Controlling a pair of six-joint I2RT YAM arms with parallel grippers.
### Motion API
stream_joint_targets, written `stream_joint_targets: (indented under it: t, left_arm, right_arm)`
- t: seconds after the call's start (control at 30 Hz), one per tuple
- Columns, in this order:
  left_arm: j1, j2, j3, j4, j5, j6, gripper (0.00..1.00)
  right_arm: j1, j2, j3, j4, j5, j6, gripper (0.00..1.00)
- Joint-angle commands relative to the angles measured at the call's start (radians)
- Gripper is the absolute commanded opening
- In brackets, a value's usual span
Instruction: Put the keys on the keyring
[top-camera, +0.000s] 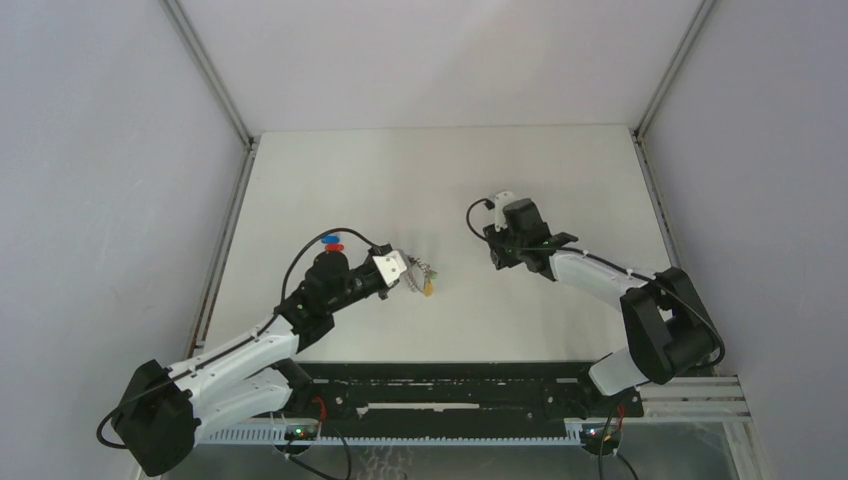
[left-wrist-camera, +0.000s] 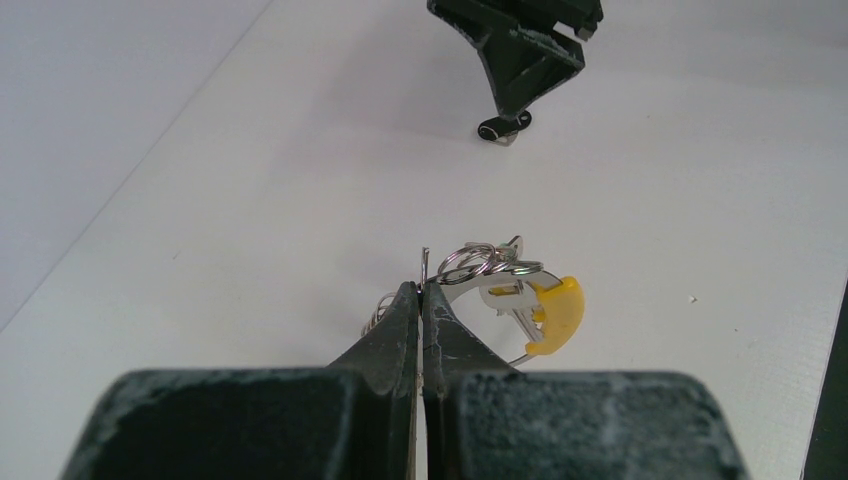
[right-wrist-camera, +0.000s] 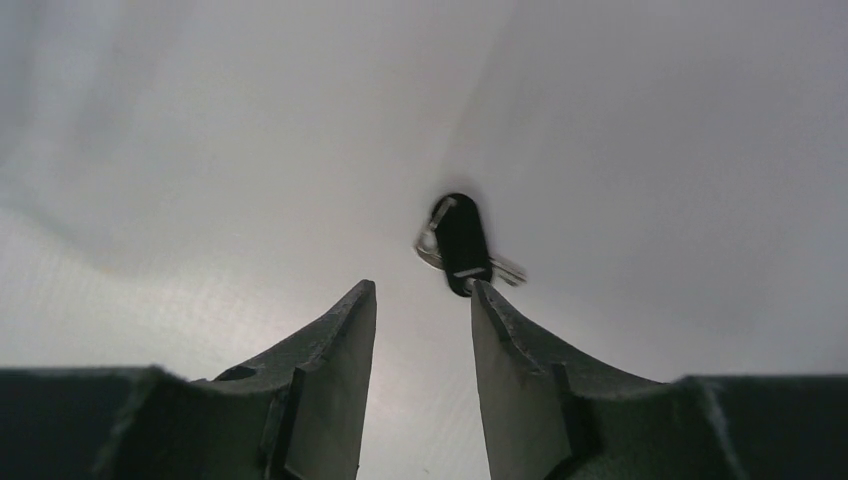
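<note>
Pinching keyring (left-wrist-camera: 490, 265) in fully closed left gripper (left-wrist-camera: 421, 290). Holding nothing in half-open right gripper (right-wrist-camera: 420, 290), tips just beside key (right-wrist-camera: 461, 243) on table (top-camera: 400, 180), well apart from keyring.

The white-and-black left arm (top-camera: 240, 355) is stretched toward the frame's centre, the dark left gripper (left-wrist-camera: 421, 290) pressed closed. The right arm (top-camera: 600, 280) is bent leftward, the right gripper (right-wrist-camera: 422, 290) held parted.

The left fingers (left-wrist-camera: 398, 335) hide part of the keyring (left-wrist-camera: 495, 268). From above, the left arm (top-camera: 240, 355) covers most of the blue and red keys (top-camera: 331, 242). Up close, the black key (right-wrist-camera: 461, 243) looks blurry, and its teeth cannot be made out.
</note>
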Motion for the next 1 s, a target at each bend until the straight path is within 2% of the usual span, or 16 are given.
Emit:
stream_joint_targets:
  t: [0.0,0.27,0.57,0.8,0.97]
  left_arm:
    - [-0.002,-0.016,0.009,0.069,-0.004,-0.016,0.00]
    - [-0.002,-0.029,0.003,0.075,-0.010,-0.019,0.00]
    - [-0.002,-0.029,0.002,0.078,-0.013,-0.023,0.00]
    - [-0.002,-0.026,0.001,0.079,-0.014,-0.021,0.00]
    - [-0.002,-0.023,0.002,0.079,-0.012,-0.023,0.00]
  right_arm:
    - [0.042,-0.022,0.001,0.152,0.084,0.153,0.39]
    - [0.145,0.009,-0.092,0.297,0.346,0.258,0.38]
    - [0.182,0.111,-0.100,0.360,0.392,0.257,0.32]
    - [0.190,0.149,-0.092,0.387,0.428,0.256,0.20]
    - [0.189,0.168,-0.072,0.376,0.433,0.251,0.18]
